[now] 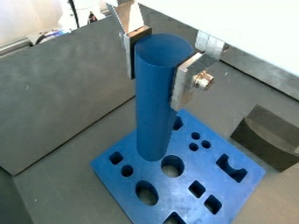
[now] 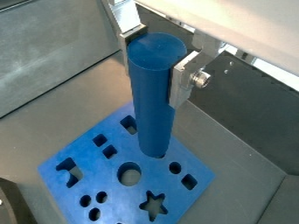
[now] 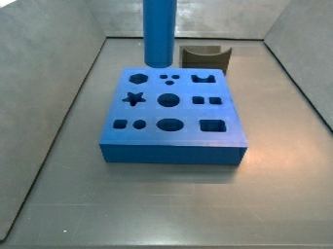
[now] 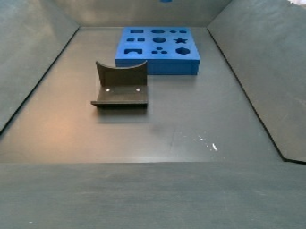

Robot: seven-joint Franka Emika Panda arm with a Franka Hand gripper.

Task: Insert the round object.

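The tall smooth blue cylindrical peg [image 3: 159, 31] runs off the frame's upper edge in a side view, so the pincer [image 1: 162, 59] holding it goes unseen there — in both wrist views the peg's lower end hides part of the flat blue block with shaped holes [image 1: 122, 166].
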